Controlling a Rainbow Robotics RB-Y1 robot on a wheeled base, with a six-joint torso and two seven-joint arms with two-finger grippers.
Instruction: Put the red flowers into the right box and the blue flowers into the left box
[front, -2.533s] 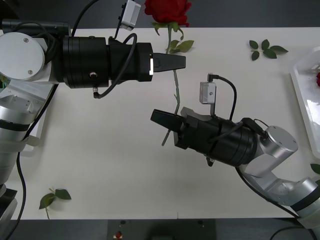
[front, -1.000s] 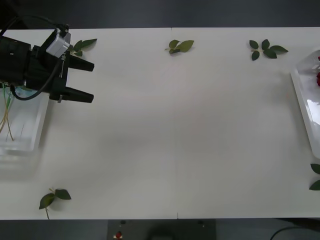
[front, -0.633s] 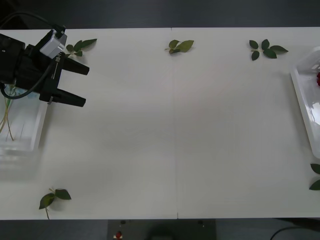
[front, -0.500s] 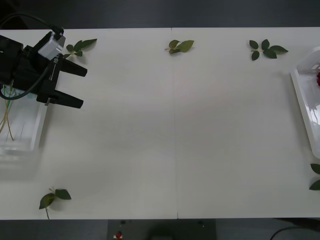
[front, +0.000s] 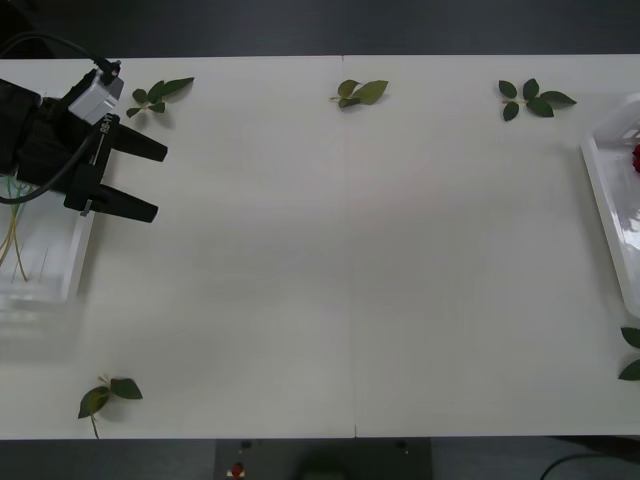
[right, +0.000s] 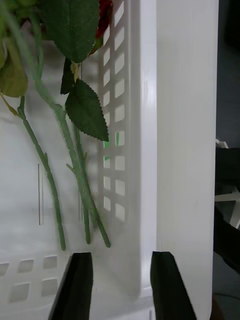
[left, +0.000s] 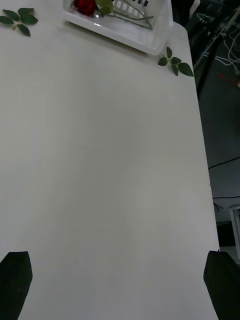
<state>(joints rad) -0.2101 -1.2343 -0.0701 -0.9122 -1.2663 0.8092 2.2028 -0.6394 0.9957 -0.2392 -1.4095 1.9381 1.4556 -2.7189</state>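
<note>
My left gripper (front: 160, 183) hovers open and empty at the table's left end, beside the left box (front: 80, 262), where thin stems (front: 14, 232) lie. The blue flowers are out of view. The right box (front: 597, 190) sits at the table's right edge, with a bit of a red flower (front: 636, 155) inside. In the right wrist view my right gripper (right: 122, 285) is open above the right box's slotted wall (right: 185, 125), over green rose stems (right: 75, 165) and a red head (right: 105, 12). The left wrist view shows the left gripper (left: 119, 285) wide open, far from the right box (left: 150, 42) with a red rose (left: 85, 6).
Loose leaf sprigs lie along the far edge (front: 160, 93) (front: 360, 92) (front: 530, 100), near the front left corner (front: 105, 395) and at the right edge (front: 632, 355). The white table (front: 350, 260) stretches wide between the two boxes.
The left gripper has drawn back leftward toward the left box, still open. The red rose and the right arm seen mid-table earlier have left the front view.
</note>
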